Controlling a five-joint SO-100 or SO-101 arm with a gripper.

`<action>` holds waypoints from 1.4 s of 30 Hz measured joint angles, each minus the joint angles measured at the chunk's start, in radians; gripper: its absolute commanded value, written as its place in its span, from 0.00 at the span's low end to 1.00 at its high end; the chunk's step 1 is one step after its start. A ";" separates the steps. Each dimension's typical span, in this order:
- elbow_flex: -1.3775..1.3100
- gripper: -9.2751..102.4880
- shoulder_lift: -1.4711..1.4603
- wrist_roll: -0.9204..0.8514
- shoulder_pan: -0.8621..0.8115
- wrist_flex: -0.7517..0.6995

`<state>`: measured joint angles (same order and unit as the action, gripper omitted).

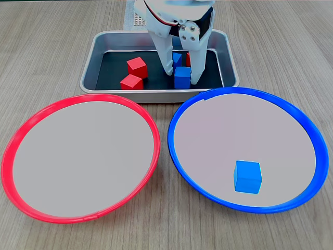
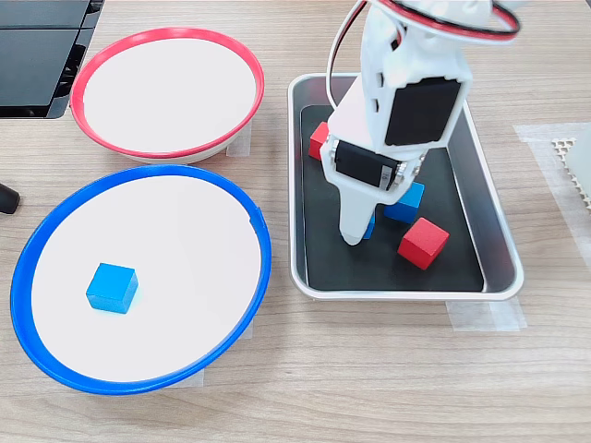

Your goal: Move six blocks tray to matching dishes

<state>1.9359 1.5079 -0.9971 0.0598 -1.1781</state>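
Going by front fixed view: red-rimmed dish (image 1: 80, 159) on left, bare inside. Tray (image 1: 104, 41) behind both dishes, two red blocks (image 1: 137, 66) (image 1: 131, 82) sitting in its left half. Gripper (image 1: 182, 78) reaching down into tray, fingers either side of blue block (image 1: 182, 77), still closing on it. Another blue block (image 1: 177, 58) just behind. Blue-rimmed dish (image 1: 312, 135) on right, one blue cube (image 1: 247, 176) resting inside near front
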 measured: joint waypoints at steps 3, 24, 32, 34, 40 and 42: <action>0.008 0.16 -0.005 -0.041 -0.002 0.000; -0.588 0.09 -0.123 0.442 0.137 -0.017; -0.588 0.19 -0.245 0.485 0.117 0.078; -0.578 0.10 -0.242 0.459 0.117 0.038; -0.503 0.09 -0.107 0.330 0.080 -0.137; -0.463 0.09 -0.032 0.253 0.041 -0.241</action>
<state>1.4726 1.4757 -0.7440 0.1012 -1.4189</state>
